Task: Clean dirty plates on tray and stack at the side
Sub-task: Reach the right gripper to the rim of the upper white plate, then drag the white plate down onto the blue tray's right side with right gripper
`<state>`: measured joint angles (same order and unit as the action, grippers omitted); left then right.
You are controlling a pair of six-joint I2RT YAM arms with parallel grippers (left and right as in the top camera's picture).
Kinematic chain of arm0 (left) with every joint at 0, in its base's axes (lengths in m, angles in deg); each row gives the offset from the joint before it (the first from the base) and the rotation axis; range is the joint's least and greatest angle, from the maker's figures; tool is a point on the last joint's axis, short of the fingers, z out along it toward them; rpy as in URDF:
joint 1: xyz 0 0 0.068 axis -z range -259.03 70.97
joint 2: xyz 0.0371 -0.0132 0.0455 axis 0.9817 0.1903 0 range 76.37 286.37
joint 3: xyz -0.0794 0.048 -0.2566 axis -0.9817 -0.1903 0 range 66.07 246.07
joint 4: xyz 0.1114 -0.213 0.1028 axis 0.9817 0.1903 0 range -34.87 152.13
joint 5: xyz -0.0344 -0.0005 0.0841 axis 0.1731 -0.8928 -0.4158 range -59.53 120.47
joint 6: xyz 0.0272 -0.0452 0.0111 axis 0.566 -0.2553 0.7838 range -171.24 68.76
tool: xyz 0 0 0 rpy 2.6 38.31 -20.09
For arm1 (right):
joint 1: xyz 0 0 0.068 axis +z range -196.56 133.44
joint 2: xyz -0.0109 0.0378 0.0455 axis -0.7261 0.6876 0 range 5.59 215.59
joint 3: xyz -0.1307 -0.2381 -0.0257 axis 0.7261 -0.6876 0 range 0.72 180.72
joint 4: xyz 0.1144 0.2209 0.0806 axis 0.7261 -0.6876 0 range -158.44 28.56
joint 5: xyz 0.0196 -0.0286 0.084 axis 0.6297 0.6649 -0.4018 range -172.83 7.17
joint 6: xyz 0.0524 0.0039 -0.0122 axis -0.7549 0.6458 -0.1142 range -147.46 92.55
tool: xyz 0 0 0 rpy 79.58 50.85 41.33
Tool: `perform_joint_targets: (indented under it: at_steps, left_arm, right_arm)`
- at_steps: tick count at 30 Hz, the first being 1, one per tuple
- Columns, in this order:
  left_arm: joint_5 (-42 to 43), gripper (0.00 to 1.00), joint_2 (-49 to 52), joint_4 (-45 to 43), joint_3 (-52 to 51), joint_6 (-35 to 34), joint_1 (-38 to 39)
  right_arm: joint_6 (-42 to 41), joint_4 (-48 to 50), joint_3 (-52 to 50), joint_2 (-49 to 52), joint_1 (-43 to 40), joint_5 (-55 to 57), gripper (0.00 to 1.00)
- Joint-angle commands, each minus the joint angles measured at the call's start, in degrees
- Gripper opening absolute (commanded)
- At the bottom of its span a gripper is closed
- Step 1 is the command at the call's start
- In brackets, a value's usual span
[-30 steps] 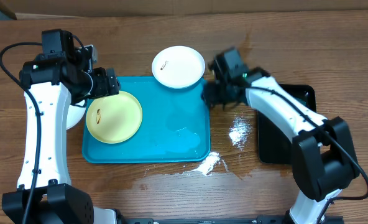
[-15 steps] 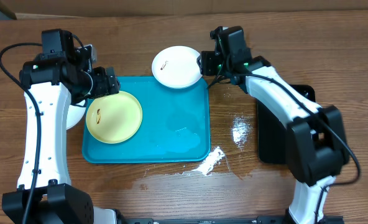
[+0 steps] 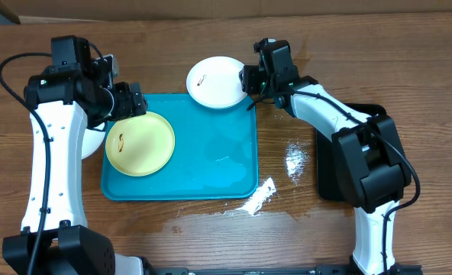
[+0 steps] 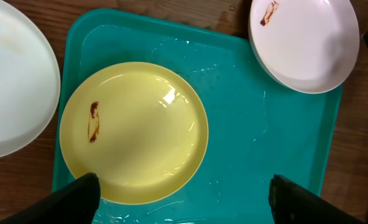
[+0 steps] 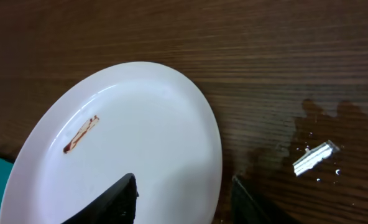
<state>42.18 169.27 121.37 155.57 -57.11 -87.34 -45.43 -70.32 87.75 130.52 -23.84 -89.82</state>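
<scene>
Overhead view: the left gripper (image 3: 130, 101), jaws wide and empty, hovers over the yellow plate (image 3: 140, 143) at the left end of the tray (image 3: 218, 172). The right gripper (image 3: 249, 80), jaws partly apart, straddles the right rim of the white plate (image 3: 219, 82), which overlaps the tray's rear rim near the tabletop's (image 3: 325, 46) far edge.

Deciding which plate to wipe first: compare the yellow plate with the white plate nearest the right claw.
The yellow plate lies wholly inside the turquoise tray; the white plate overhangs the tray's far rim, mostly on the wooden table. The right claw straddles the white plate's edge; the left claw hangs open above the yellow plate. Both are round, each with one small brown smear.
</scene>
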Motion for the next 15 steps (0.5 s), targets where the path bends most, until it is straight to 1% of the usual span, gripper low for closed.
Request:
perform_joint_targets:
  at_steps: [1,4,6,8,10,11,12,14,15]
  left_arm:
    - [-0.3,0.88,0.0,0.0,-0.2,-0.6,0.1]
    - [-0.3,0.88,0.0,0.0,-0.2,-0.6,0.1]
    - [-0.3,0.87,0.0,0.0,-0.2,-0.6,0.1]
    - [-0.3,0.88,0.0,0.0,-0.2,-0.6,0.1]
    - [-0.3,0.88,0.0,0.0,-0.2,-0.6,0.1]
    - [-0.3,0.88,0.0,0.0,-0.2,-0.6,0.1]
    - [-0.3,0.88,0.0,0.0,-0.2,-0.6,0.1]
    - [-0.3,0.88,0.0,0.0,-0.2,-0.6,0.1]
    - [-0.3,0.88,0.0,0.0,-0.2,-0.6,0.1]
  right_arm:
    - [-0.1,0.5,0.7,2.8,0.5,1.2,0.48]
    - [-0.1,1.0,0.7,3.6,0.5,1.2,0.44]
    - [-0.3,1.2,0.8,3.6,0.5,1.2,0.4]
    - [-0.3,0.6,0.7,3.6,0.5,1.2,0.32]
    - [-0.3,-0.4,0.7,3.6,0.5,1.2,0.28]
    - [-0.3,-0.5,0.7,3.6,0.5,1.2,0.24]
    - [-0.3,-0.4,0.8,3.4,0.5,1.2,0.16]
    - [-0.3,-0.4,0.9,2.4,0.5,1.2,0.06]
    - [-0.3,-0.4,0.9,1.5,0.4,1.2,0.04]
